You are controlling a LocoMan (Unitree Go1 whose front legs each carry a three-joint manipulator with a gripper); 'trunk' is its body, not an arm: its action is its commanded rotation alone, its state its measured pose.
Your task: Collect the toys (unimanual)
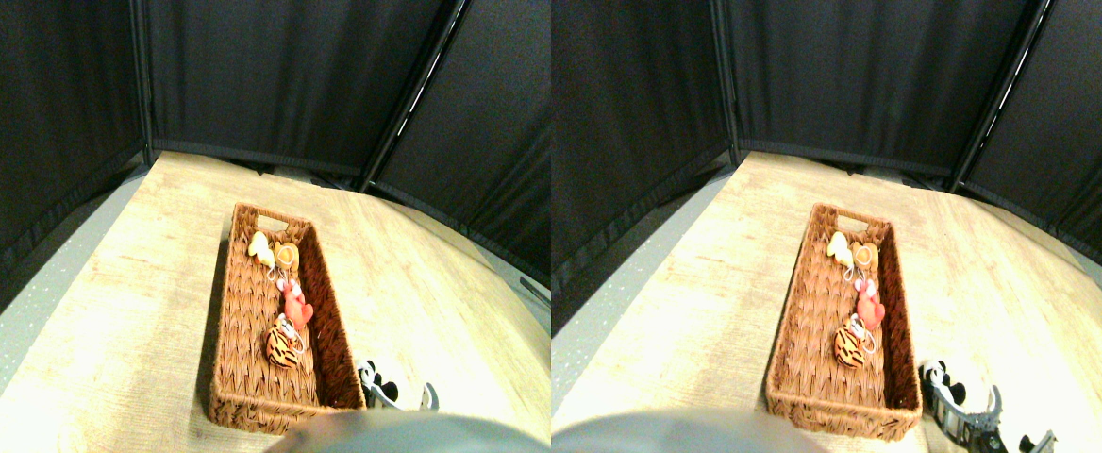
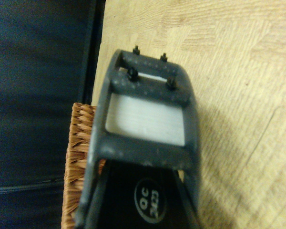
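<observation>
Black-and-white spotted toy (image 1: 377, 380), beside basket (image 1: 230, 377)

The pincer (image 2: 150, 59) is a dark grey open frame with crossbars and four small black screws.

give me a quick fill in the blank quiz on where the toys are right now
1. The orange-black striped tiger toy lies inside the long brown wicker ____.
2. The black-and-white spotted toy lies ____ the basket, on the wooden floor.
3. The soft toy next to the tiger, further from the camera, is ____.

Missing words: basket; outside; red
</observation>
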